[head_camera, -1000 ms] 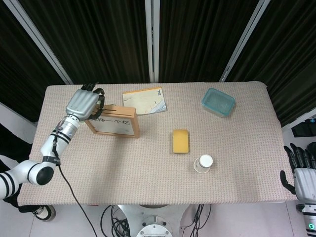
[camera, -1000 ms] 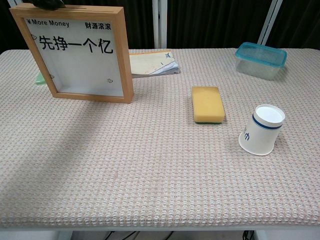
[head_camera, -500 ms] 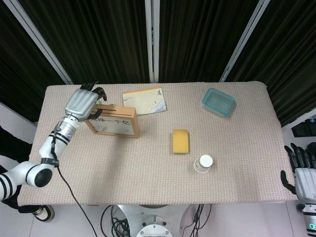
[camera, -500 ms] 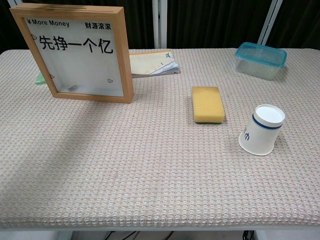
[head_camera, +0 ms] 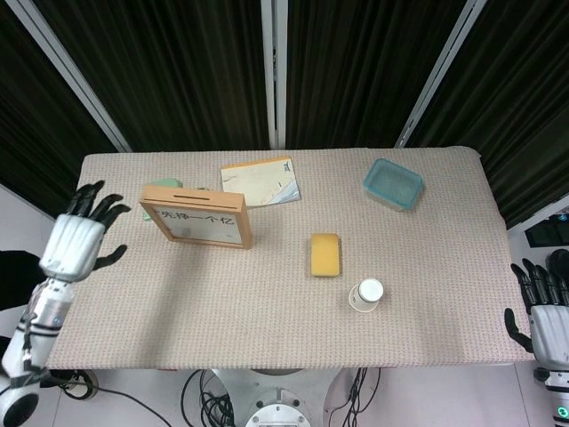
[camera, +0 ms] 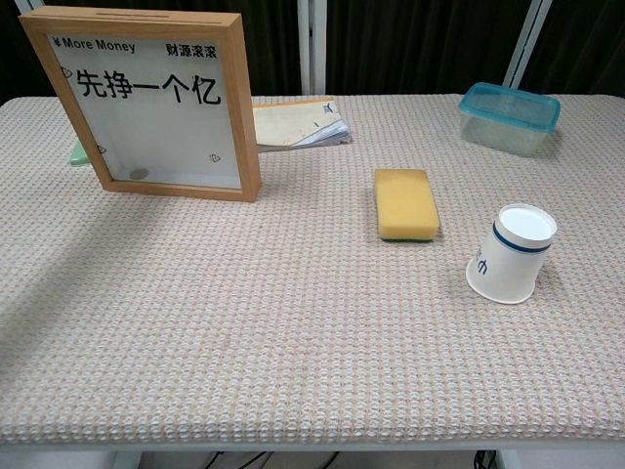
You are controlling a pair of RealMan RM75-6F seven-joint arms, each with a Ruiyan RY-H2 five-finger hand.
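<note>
A wooden framed money box (head_camera: 197, 214) (camera: 151, 101) with Chinese writing stands upright on the left of the table (head_camera: 267, 302); a small coin lies at its bottom inside. My left hand (head_camera: 78, 245) hovers off the table's left edge, fingers spread, holding nothing, well apart from the box. My right hand (head_camera: 544, 311) hangs beyond the right front corner of the table, fingers apart and empty. Neither hand shows in the chest view.
A booklet (head_camera: 260, 181) (camera: 298, 122) lies behind the box. A yellow sponge (head_camera: 325, 254) (camera: 405, 202) sits mid-table, a paper cup (head_camera: 366, 295) (camera: 514, 251) stands near the front right, and a teal-lidded plastic container (head_camera: 392, 183) (camera: 509, 116) is at the back right.
My left hand has left the top of the money box and drawn back leftward past the table's edge, fingers spreading. A coin now lies inside the box. The right hand has not moved.
</note>
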